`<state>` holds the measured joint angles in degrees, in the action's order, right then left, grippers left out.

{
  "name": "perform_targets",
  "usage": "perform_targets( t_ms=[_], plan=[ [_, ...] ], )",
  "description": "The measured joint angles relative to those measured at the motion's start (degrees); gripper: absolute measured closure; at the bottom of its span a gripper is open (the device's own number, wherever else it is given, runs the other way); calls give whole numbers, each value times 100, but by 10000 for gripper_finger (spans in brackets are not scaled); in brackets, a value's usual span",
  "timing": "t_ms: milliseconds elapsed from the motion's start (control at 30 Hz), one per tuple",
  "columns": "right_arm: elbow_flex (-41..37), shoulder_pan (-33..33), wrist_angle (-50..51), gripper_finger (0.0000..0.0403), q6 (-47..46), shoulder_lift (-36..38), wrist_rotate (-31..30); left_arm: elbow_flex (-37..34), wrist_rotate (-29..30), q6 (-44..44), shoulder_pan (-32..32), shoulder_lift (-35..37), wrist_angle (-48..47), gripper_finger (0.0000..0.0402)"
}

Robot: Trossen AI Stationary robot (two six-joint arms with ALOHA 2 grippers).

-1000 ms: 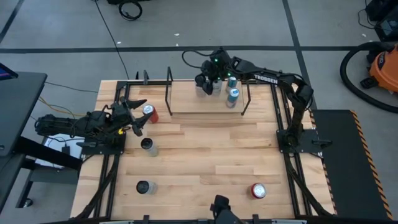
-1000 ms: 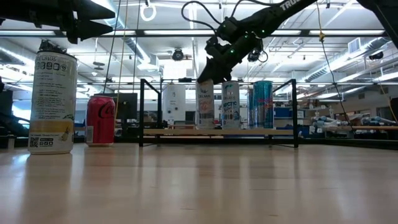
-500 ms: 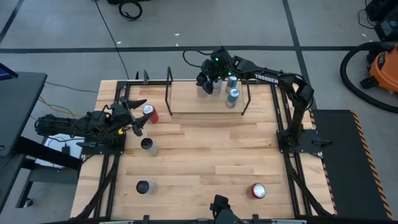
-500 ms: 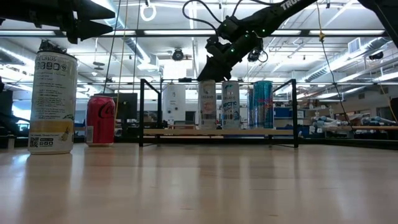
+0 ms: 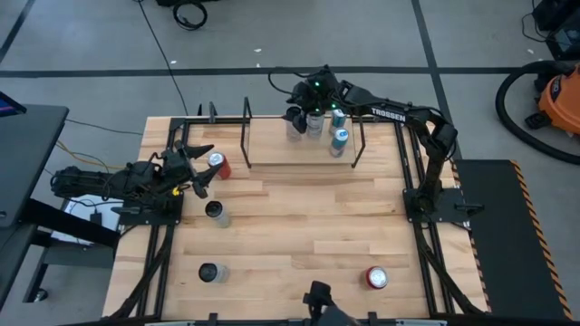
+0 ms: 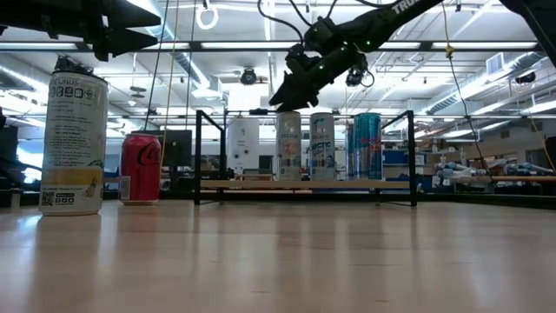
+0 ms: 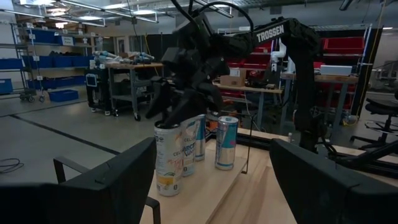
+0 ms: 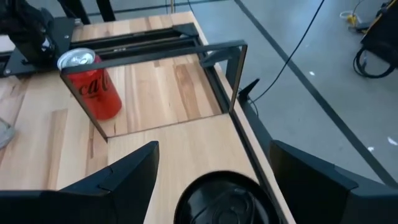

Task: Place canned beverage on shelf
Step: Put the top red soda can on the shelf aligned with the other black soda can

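Observation:
The shelf (image 5: 272, 150) stands at the table's far edge, a light-wood platform (image 6: 304, 184) with black rod frames at its ends. Four cans stand upright on it: a white can (image 6: 288, 146) at the left, a second white can (image 6: 321, 146), a blue can and a blue-and-red can (image 6: 367, 146). My right gripper (image 6: 280, 97) is open just above the left white can (image 7: 166, 158); its dark top (image 8: 224, 199) shows below the spread fingers. My left gripper (image 5: 198, 168) is open and empty, raised near the table's left edge beside a red can (image 5: 218, 165).
The red can (image 8: 87, 81) stands on the table left of the shelf. A tall white can (image 6: 74, 139) stands at mid-left (image 5: 214, 213), a dark-topped can (image 5: 210, 272) near the front left, and another red can (image 5: 376, 277) at the front right. Bare wood lies mid-table.
My right gripper has risen off the left white can's top and drawn a little toward the far edge. The can, which it held by the top a second ago, now stands alone and upright on the shelf.

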<state>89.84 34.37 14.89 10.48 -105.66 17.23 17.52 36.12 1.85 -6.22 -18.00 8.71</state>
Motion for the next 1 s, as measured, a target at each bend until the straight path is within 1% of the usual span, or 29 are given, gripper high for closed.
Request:
perform_targets(
  t_ms=[300, 500, 600, 667, 800, 900, 1000],
  plan=[
    [-4, 22, -180, 91, -22, 256, 50, 0, 0, 0, 0, 1, 61, 86],
    [-4, -138, 141, 91, -24, 818, 400, 0, 0, -14, -1, 2, 180, 86],
    [-4, -277, 381, 91, -24, 1119, 445, 0, 3, -15, -2, 2, 204, 86],
    [-4, -373, 501, 91, -23, 1313, 492, -2, 140, -15, -3, 0, 289, 86],
    [-4, -555, 782, 91, 14, 1621, 542, -2, 697, -160, -2, 2, 246, 86],
    [-4, -649, 937, 91, 18, 1811, 542, -3, 718, -565, 0, 0, -158, 86],
    [-4, -720, 1103, 91, 20, 1959, 542, -7, 633, -612, 0, 0, -345, 86]
  ],
)
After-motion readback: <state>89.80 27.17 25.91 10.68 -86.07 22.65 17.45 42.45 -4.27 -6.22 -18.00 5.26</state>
